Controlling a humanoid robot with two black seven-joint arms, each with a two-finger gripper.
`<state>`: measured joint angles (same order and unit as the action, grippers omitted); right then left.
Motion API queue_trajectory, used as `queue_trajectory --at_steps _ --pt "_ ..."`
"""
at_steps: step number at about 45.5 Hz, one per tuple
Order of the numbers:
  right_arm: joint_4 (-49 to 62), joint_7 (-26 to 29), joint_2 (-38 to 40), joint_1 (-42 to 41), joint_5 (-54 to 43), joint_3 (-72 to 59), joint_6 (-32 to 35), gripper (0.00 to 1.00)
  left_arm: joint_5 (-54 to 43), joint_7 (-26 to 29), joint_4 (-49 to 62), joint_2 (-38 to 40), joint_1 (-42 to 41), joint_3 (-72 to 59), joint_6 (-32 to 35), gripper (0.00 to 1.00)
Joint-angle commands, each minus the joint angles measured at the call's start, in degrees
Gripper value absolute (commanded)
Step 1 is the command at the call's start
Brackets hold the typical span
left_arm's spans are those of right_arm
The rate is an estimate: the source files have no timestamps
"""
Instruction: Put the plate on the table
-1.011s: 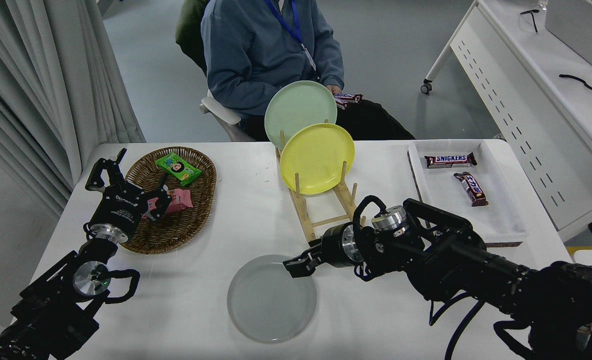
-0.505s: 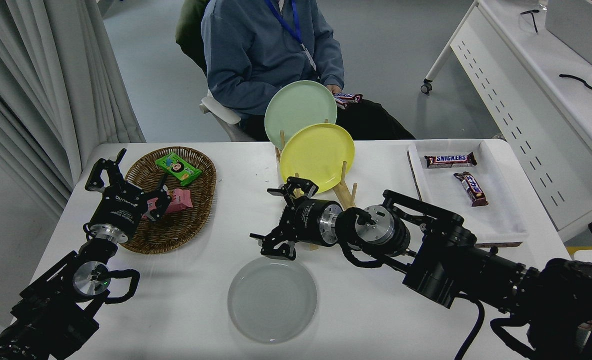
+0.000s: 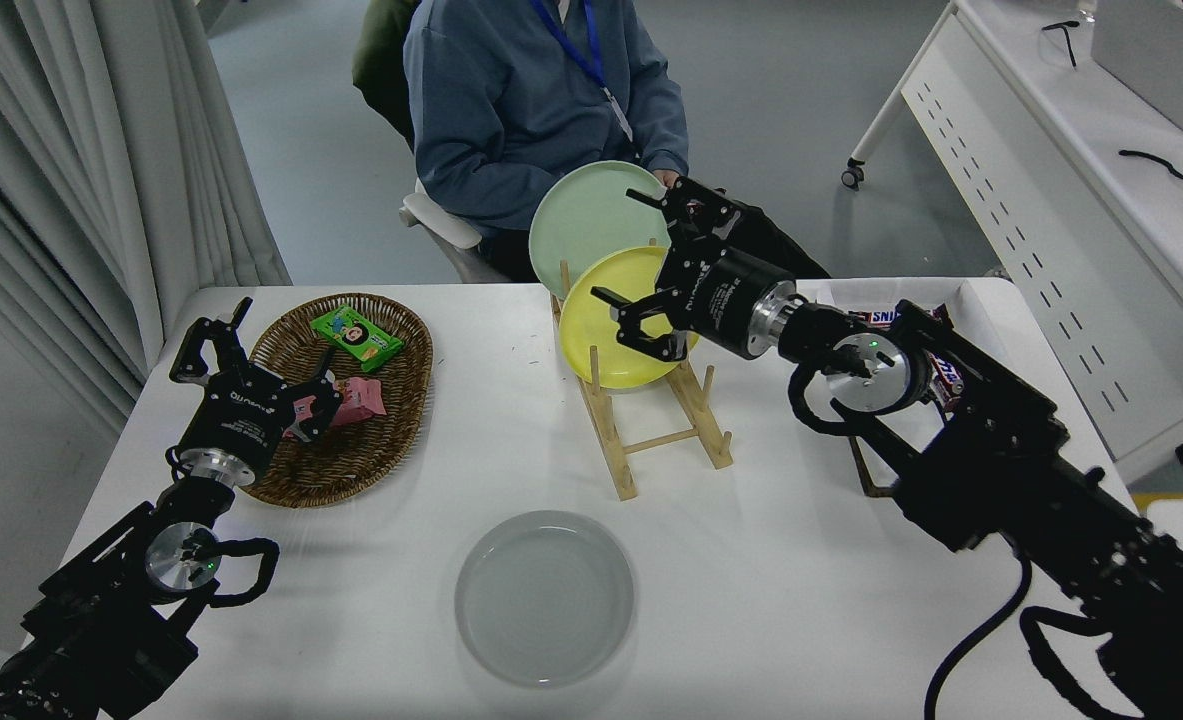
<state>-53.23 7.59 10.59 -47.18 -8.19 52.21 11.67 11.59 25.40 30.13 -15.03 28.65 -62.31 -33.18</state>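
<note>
The light-grey plate point(image 3: 544, 597) lies flat on the white table point(image 3: 781, 580), near the front edge, with nothing touching it. My right gripper point(image 3: 653, 268) is open and empty, raised at the back of the table just in front of the upright yellow plate point(image 3: 601, 325), far from the grey plate. My left gripper point(image 3: 256, 352) is parked at the lower left beside the wicker basket, open and empty.
A wooden rack point(image 3: 651, 445) holds the yellow plate and a pale green plate point(image 3: 583, 218) upright. A wicker basket point(image 3: 351, 462) holds snack packs at left. A white tray point(image 3: 941, 288) lies behind my right arm. A person point(image 3: 541, 90) sits at the far side. A white desk point(image 3: 1051, 200) stands at right.
My right gripper let go of the grey plate, opened, then rose and swung back and right to the yellow plate. The grey plate stayed flat on the table. The left arm has not moved.
</note>
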Motion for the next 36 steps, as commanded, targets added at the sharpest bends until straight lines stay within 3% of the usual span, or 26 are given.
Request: queue_trajectory --at_steps 1,13,20,30,36 --pt "1.73 -1.87 3.65 6.83 -2.53 10.19 3.97 1.0 0.01 0.0 -0.07 0.0 0.0 0.0 -0.04 1.0" --pt "2.26 -1.87 4.09 17.03 -9.91 25.47 5.82 1.0 0.01 0.0 -0.07 0.0 0.0 0.0 -0.04 1.0" --pt "7.17 -2.22 -0.57 19.58 -10.53 31.64 6.17 1.0 0.01 0.0 0.02 0.0 0.0 0.0 -0.04 1.0" --pt "12.1 -10.74 -7.86 20.9 -10.27 38.49 6.52 1.0 0.01 0.0 0.02 0.0 0.0 0.0 -0.04 1.0" --pt "12.19 -12.24 -8.83 20.81 -10.27 39.55 6.43 1.0 0.01 0.0 0.02 0.0 0.0 0.0 -0.04 1.0"
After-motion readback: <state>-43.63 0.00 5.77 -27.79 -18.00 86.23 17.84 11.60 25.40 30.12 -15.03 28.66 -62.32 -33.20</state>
